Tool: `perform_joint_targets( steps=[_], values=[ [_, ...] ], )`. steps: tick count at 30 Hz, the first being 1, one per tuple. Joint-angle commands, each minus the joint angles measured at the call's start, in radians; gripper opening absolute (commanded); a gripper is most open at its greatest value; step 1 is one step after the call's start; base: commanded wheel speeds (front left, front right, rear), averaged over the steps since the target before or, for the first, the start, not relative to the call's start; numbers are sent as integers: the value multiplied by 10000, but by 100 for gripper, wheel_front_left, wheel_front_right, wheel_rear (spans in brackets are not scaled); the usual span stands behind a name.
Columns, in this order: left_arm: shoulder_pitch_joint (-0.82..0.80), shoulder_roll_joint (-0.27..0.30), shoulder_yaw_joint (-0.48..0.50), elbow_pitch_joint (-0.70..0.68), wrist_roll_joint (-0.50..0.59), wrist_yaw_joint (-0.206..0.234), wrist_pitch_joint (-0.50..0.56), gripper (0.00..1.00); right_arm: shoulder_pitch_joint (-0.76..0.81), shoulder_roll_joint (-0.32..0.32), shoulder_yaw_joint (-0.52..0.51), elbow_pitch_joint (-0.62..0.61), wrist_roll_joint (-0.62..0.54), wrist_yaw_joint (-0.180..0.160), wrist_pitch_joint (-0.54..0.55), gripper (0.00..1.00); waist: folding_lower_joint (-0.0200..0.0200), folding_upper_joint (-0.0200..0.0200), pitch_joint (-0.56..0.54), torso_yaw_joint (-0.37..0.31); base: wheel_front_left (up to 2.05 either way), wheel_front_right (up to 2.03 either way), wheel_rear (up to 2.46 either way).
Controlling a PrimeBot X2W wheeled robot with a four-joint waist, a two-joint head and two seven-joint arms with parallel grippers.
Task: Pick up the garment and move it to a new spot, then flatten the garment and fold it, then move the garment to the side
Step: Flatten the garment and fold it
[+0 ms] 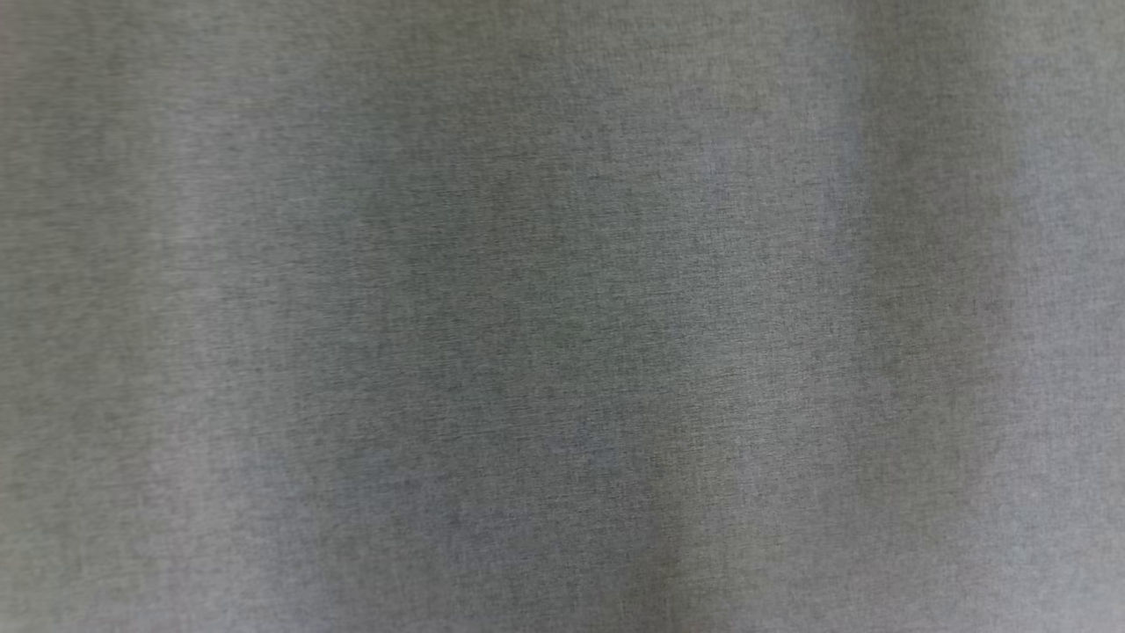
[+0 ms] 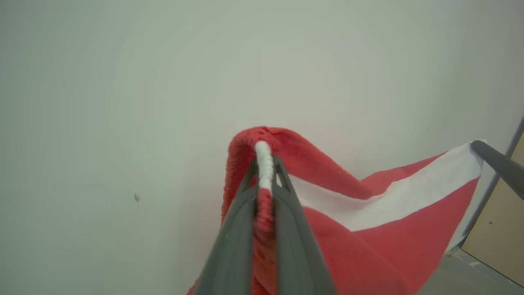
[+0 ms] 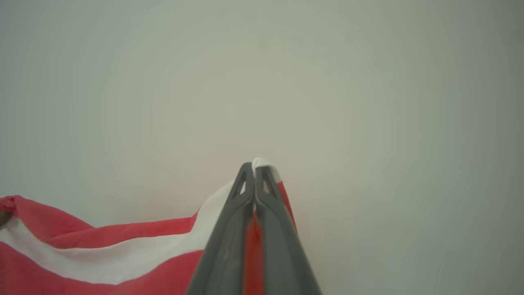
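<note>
Blurred grey cloth (image 1: 562, 316) sits close to the head camera (weave just visible). The red, white-striped garment (image 2: 389, 246) spans the lower right of the left wrist view, stretched between the left tool (image 2: 265, 164) and the right tool (image 3: 254, 166), each pinching its edge.

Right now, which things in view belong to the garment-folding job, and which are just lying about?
Job in hand:
red-and-white garment
left gripper, shut on its edge
right gripper, shut on another edge

Just there:
grey cloth close before the head camera
tan panel
pale backdrop
</note>
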Motion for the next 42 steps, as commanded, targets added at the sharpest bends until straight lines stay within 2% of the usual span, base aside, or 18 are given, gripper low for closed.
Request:
perform_joint_targets(
  steps=[1, 6, 11, 13, 17, 22, 26, 30, 32, 35, 38, 40, 42],
  values=[
    [330, 8, -74, 57, -173, 13, -180, 0, 250, -22, 131, -8, 129, 14, -137, 0, -2, -3, 55, -93, 0, 0, 0],
    [1727, 200, -491, -583, -962, 13, -816, 0, 1662, -368, 930, -664, 683, 13, -512, 0, -2, -3, -386, -39, 0, 0, 0],
    [4052, 470, -699, -1834, -1932, 12, -1560, 0, 4179, -1159, 1273, -2193, 1450, 13, -662, 0, -2, -3, -1178, 156, 0, 0, 0],
    [4624, 507, -731, -2151, -2167, 12, -1702, 0, 4794, -1355, 1189, -2587, 1574, 14, -662, 0, -2, -3, -1354, 220, 0, 0, 0],
    [6882, 750, -771, -3270, -2702, 24, -2098, 0, 7475, -1841, 543, -4001, 1957, 13, -663, 0, -2, -3, -2019, 385, 0, 0, 0],
    [9756, 1001, -548, -4859, -2767, 543, -2436, 0, 10909, -1902, -321, -5421, 1831, 13, -668, 0, -2, -3, -2776, 547, 0, 0, 0],
    [11904, 1222, -965, -5988, -2231, 898, -2489, 0, 13222, -1632, -703, -6251, 1763, 13, -668, 0, -2, -3, -3237, 664, 0, 0, 0],
    [13699, 1201, -813, -6887, -1517, 1254, -2493, 0, 15052, -1376, -1104, -6655, 1443, 13, -667, 0, -2, -3, -3630, 760, 0, 0, 0],
    [14646, 991, -348, -7137, -1269, 1341, -2494, 0, 15749, -1211, -1255, -6833, 1312, 14, -669, 0, -2, -3, -3782, 739, 0, 0, 0],
    [15734, 853, -64, -7301, -112, 1256, -2496, 0, 16720, -1114, -1468, -6902, 1095, 13, -667, 0, -2, -3, -4049, 812, 0, 0, 0],
    [16867, 470, 820, -7418, 701, 1197, -2499, 0, 17530, -968, -1534, -7054, 871, 13, -569, 0, -2, -3, -4331, 834, 0, 0, 0],
    [17814, 226, 1371, -7536, 1897, 894, -2500, 0, 18368, -764, -1736, -7152, 793, 13, -438, 0, -2, -3, -4555, 926, 0, 0, 0],
    [18355, 78, 1750, -7597, 2515, 634, -2500, 0, 18851, -656, -1903, -7234, 752, 13, -351, 0, -2, -3, -4631, 957, 0, 0, 0]
  ],
)
